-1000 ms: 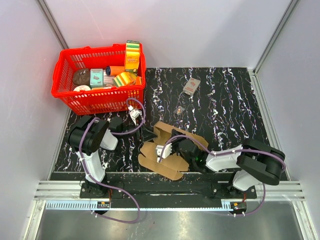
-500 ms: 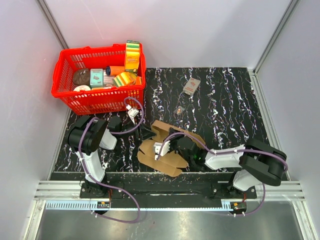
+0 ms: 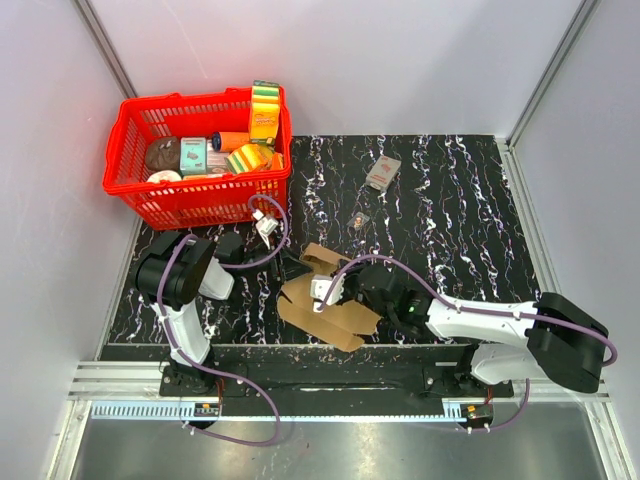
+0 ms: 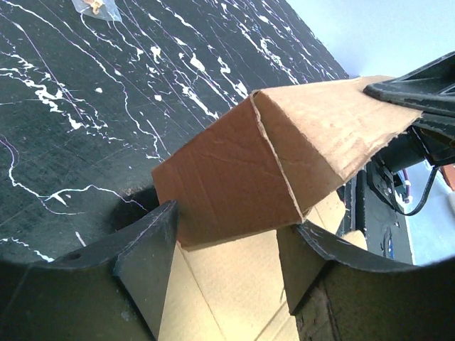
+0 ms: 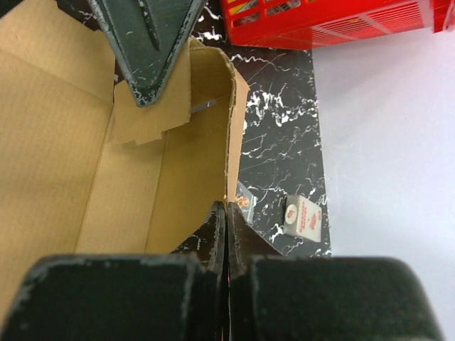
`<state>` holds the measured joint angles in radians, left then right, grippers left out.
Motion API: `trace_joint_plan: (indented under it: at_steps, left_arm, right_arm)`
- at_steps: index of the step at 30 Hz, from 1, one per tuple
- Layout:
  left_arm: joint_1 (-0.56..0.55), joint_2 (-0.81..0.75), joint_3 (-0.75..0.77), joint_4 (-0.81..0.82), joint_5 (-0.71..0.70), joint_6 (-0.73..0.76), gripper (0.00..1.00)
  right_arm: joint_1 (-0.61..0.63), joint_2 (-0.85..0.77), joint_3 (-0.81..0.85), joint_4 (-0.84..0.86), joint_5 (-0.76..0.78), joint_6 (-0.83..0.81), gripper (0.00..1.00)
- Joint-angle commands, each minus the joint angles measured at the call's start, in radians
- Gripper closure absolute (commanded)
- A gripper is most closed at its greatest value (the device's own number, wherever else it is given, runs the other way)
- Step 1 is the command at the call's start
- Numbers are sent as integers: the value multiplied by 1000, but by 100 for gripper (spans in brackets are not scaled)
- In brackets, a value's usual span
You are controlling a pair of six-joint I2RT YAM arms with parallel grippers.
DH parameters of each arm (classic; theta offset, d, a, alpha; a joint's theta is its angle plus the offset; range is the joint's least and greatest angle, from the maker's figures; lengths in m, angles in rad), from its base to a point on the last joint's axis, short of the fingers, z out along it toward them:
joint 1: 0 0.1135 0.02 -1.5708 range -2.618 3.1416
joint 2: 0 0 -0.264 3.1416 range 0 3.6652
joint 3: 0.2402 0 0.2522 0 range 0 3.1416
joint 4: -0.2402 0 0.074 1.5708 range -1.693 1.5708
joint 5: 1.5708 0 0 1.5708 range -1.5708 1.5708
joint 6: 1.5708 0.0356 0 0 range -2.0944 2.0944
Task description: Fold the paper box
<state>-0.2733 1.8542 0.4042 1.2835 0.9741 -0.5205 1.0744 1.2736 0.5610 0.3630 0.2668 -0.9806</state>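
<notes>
Top external: paper box [image 3: 300, 305] perhaps half-covered

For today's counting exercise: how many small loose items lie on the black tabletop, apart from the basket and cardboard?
2. A grey-and-red packet lies near the far edge; a tiny clear bag lies just beyond the paper box. More may be hidden under it.

- A black tabletop [image 3: 460, 210] veined with white, like marble, fills the middle of the enclosure.
- Plain pale walls close it in: a back wall [image 3: 400, 60], a left wall [image 3: 50, 250] and a right wall [image 3: 590, 200].
- Slanting aluminium posts [image 3: 105, 50] mark the back corners.
- A silvery rail [image 3: 330, 385] runs along the near edge, with a dull grey metal surface [image 3: 330, 445] beyond it.
- The light is soft and even.
</notes>
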Motion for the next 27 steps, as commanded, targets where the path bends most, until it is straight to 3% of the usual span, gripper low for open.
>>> trace_joint_plan:
  at_steps: [1,15,27]
  left_arm:
    - [9,-30,2,382,2,20,40]
    - [14,-32,12,382,0,22,39]
    - [26,-29,88,381,5,-3,39]
  right_arm:
    - [1,-26,27,-21,-95,65,100]
    - [-105,-31,34,45,-204,181,100]
    - [-123,119,63,221,-34,-78,100]
